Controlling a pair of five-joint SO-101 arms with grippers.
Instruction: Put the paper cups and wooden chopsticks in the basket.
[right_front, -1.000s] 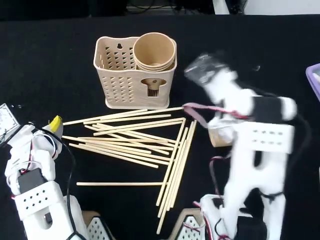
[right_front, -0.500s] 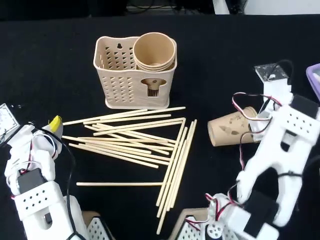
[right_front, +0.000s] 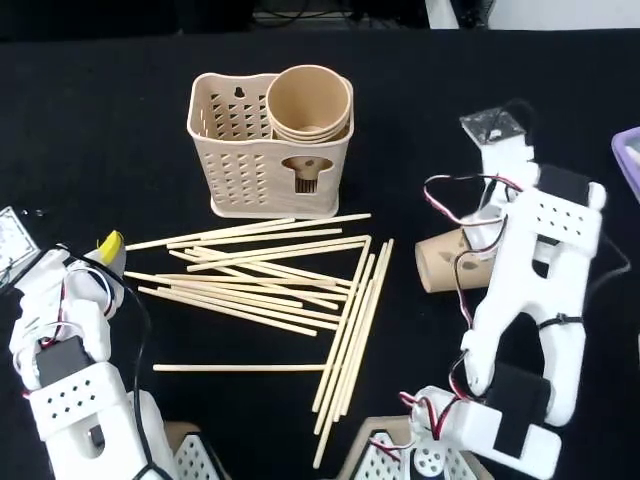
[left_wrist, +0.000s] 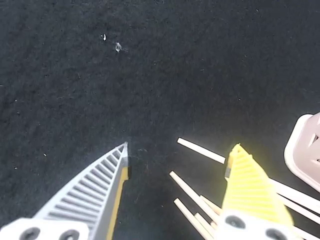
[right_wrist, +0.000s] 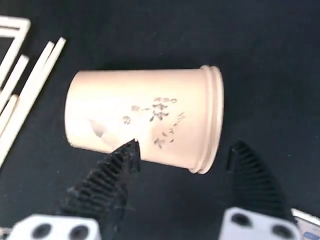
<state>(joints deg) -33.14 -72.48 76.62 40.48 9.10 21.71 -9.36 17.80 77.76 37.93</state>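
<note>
Several nested paper cups (right_front: 308, 102) in basket (right_front: 248, 180), 2 cups (right_front: 440, 263) lying outside

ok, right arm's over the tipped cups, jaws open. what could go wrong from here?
1. The cups lie on their side; the right jaws stand open along their length, one tip over the wall, one past the rim. Closing may pop them free or dent them.
2. Chopsticks lie close to their base; shoved cups could scatter them.
3. The basket already holds stacked cups, so a tilted drop may not nest.
</note>
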